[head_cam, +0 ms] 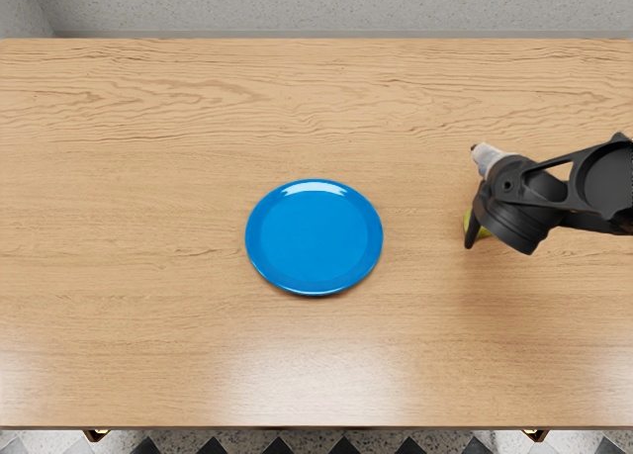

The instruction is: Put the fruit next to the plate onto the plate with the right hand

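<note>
Peeking fruit (475, 224): you see only one small yellow-green sliver, smooth-skinned, at the left edge of the right hand; the rest is hidden, so you cannot tell its full shape.
Fruit position: it sits to the right of the plate, well apart from it, at the same depth on the table as the plate's middle; it is not on the plate.
Right hand (514, 212): one, made of dark, matte, rounded shells, sitting directly over the fruit and covering most of it. You cannot tell whether it is closed on the fruit or merely placed above it.
Right arm (603, 182): one, dark, with a round joint housing and a thin strut, coming in from the right edge.
Plate (314, 236): one, round, glossy bright blue, with a shallow raised rim and a bare centre, lying flat near the middle of the table.
Table (148, 128): one, light wood with wavy lengthwise grain and a soft sheen near your front edge.
Surroundings: a grey speckled wall (326, 4) behind the table, a black-and-white checkered floor (297, 444) below its front edge.
</note>
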